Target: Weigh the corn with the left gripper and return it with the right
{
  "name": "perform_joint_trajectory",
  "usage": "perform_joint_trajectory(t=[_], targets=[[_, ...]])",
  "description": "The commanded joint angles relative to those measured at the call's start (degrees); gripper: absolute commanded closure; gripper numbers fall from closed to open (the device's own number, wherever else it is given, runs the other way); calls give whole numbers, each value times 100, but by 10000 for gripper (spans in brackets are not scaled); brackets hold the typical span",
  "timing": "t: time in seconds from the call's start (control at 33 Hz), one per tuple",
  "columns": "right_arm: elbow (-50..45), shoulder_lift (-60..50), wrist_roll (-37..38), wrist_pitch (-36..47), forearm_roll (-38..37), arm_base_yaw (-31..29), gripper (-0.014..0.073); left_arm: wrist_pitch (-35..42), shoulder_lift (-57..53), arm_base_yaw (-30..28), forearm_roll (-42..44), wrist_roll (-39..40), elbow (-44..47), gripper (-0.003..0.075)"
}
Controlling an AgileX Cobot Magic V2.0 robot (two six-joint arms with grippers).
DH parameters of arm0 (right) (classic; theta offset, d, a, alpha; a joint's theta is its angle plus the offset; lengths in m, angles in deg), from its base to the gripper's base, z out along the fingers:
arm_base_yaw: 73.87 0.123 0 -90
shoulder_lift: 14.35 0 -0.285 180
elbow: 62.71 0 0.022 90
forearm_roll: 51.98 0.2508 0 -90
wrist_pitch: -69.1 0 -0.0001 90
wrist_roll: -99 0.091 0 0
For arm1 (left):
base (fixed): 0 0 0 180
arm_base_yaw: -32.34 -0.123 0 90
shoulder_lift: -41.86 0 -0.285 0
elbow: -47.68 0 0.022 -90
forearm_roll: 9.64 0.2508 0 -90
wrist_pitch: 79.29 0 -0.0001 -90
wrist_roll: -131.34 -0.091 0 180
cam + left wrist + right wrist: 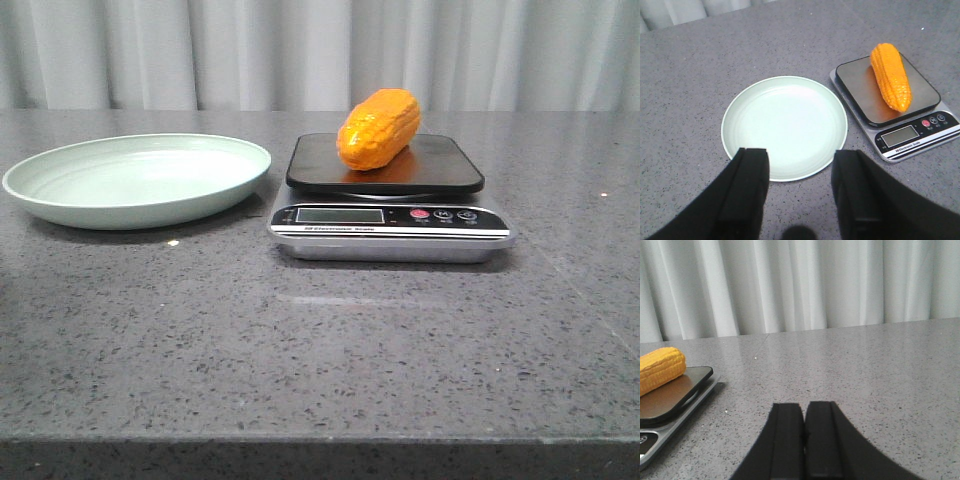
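The orange-yellow corn point(379, 129) lies on the black platform of the scale point(388, 215), right of centre on the table. It also shows in the left wrist view point(890, 76) and at the edge of the right wrist view point(659, 369). My left gripper point(800, 156) is open and empty, raised over the table near the plate's near rim, well away from the corn. My right gripper point(804, 407) is shut and empty, low over the table to the right of the scale. Neither gripper shows in the front view.
A pale green empty plate point(60, 205) sits left of the scale, also in the left wrist view point(735, 107). The scale's display and buttons face the table's front edge. A white curtain hangs behind the grey speckled table.
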Motion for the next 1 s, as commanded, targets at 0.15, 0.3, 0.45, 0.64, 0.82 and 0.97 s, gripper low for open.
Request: perform_joint_trajectory(t=[0.15, 0.3, 0.45, 0.64, 0.82, 0.97], targets=[[51, -98, -22, 463, 0, -34, 445, 858, -1600, 35, 25, 5, 1396, 412], [51, -93, -22, 463, 0, -34, 445, 1300, -2475, 35, -254, 5, 2183, 606], [51, -93, -22, 463, 0, -34, 445, 1603, -3291, 35, -401, 5, 2709, 587], [51, -93, -22, 463, 0, -34, 445, 1642, -3802, 35, -381, -6, 3094, 587], [51, -93, -22, 471, 0, -17, 445, 1741, -3837, 35, -404, -6, 3330, 587], [51, -93, -29, 494, 0, -17, 445, 1958, -3837, 35, -412, -6, 3330, 587]])
